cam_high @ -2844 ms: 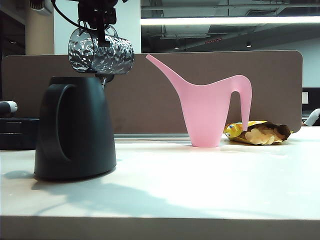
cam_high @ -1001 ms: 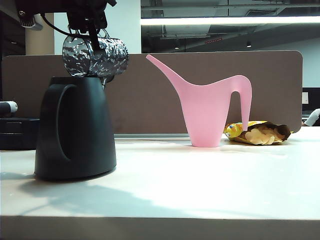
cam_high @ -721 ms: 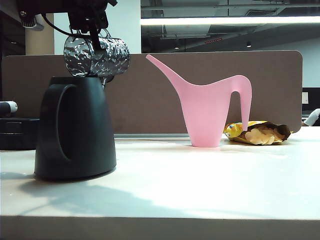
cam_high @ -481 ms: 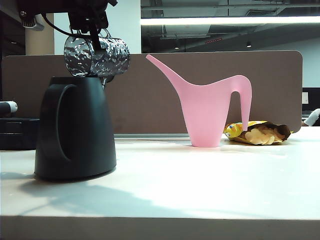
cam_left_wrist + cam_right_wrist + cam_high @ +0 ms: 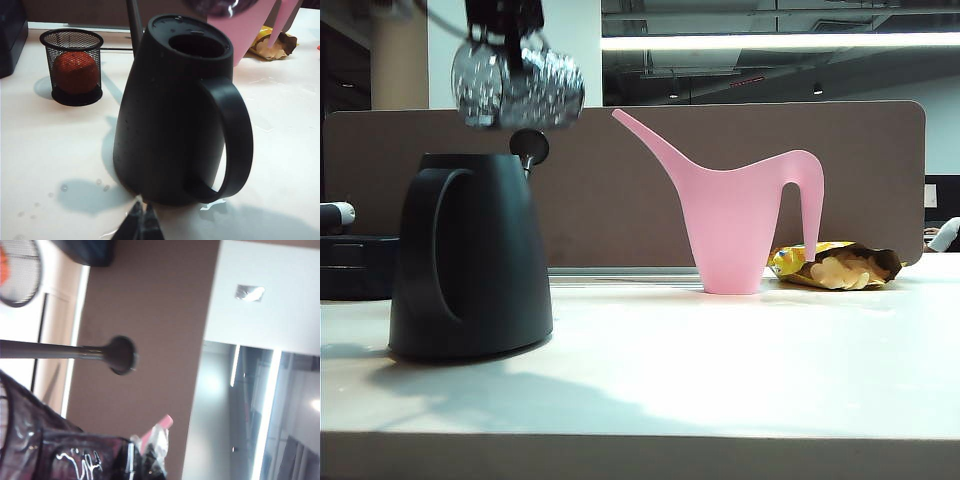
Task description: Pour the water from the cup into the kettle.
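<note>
your right gripper clamps the cup tipped above the kettle | left gripper closed, low beside kettle

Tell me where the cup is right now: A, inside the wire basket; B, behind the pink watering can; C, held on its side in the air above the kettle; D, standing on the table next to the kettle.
C: the cup lies sideways in the right tool, clear above the black kettle.
</note>
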